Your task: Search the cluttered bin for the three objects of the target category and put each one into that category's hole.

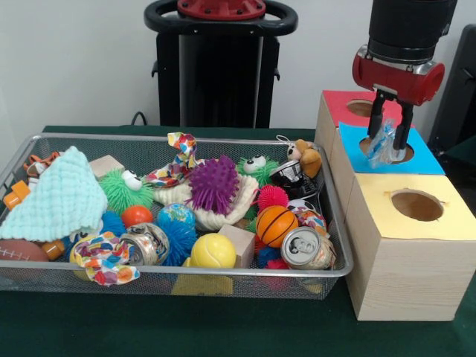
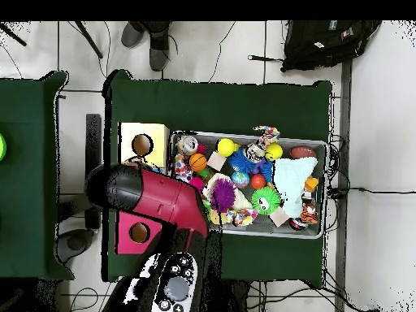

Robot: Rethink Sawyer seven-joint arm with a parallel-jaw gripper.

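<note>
My gripper (image 1: 388, 146) hangs over the hole (image 1: 407, 154) of the blue-topped box (image 1: 430, 158), at the right of the front view. It is half open around a crumpled clear and blue plastic wrapper (image 1: 384, 141), which dangles between the fingers just above the hole. A red-topped box (image 1: 341, 104) stands behind the blue one, and a yellow-topped box (image 1: 446, 219) in front of it. The wire bin (image 1: 223, 272) to their left is full of mixed objects. In the overhead view the arm (image 2: 158, 199) hides the gripper and the blue box.
The bin holds two crushed cans (image 1: 306, 248) (image 1: 149, 245), a small basketball (image 1: 276, 225), a yellow ball (image 1: 213, 251), a purple spiky ball (image 1: 214, 184), a mint cloth (image 1: 56, 197), wooden blocks (image 1: 239, 242) and soft toys. A black bag (image 2: 325, 41) lies on the floor.
</note>
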